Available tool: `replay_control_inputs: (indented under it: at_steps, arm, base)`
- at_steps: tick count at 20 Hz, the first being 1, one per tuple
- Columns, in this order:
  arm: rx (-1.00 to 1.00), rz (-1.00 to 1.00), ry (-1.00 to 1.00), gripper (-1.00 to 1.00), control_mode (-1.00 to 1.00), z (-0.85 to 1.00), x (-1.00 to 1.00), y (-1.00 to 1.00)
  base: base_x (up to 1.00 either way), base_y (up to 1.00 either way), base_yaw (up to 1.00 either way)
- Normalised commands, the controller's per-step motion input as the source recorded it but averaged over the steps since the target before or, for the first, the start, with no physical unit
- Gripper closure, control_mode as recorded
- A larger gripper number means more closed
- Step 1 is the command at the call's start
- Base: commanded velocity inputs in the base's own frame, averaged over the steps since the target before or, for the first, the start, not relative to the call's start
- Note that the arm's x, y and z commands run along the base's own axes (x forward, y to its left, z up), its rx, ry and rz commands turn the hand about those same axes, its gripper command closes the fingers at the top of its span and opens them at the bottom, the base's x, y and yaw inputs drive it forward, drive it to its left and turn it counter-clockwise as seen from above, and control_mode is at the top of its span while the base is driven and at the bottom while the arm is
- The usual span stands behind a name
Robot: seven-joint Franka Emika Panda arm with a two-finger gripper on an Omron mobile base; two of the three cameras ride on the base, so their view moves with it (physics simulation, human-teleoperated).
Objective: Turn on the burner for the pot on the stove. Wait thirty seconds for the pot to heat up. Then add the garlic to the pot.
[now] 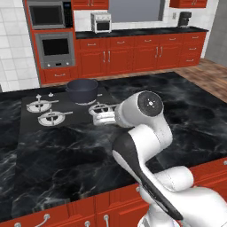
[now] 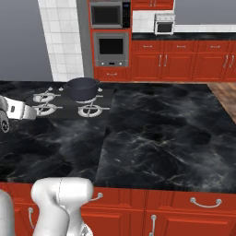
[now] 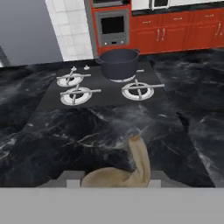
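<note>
So the gripper (image 3: 114, 179) has the tan garlic (image 3: 127, 170) pinched and the pot (image 3: 119, 63) sits dead ahead on the stove's (image 3: 105, 94) far right burner, well apart.

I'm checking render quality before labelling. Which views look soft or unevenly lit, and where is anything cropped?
Left base view: arm sharp, pot slightly soft. Right base view: even flat light, stove burners small and blurry. Hand view: the garlic is large, soft-edged and cut off at the bottom; counter veining smeared.
</note>
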Motion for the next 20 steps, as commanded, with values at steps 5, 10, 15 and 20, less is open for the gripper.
replay_control_inputs:
  at_steps: [5,10,15,20]
  arm:
    - [-0.15,0.06,-0.53,1.00,-1.00,0.15,-0.97,-0.32]
    - [0.01,0.00,-0.09,1.00,-1.00,0.02,-0.10,-0.06]
    - [0.00,0.00,0.00,1.00,1.00,-0.01,-0.09,-0.06]
    - [0.00,0.00,0.00,1.00,1.00,0.00,0.00,0.00]
  base:
    - [0.00,0.00,0.00]
    - [0.00,0.00,0.00]
    - [-0.75,-0.56,-0.02]
    - [-0.58,-0.99,-0.08]
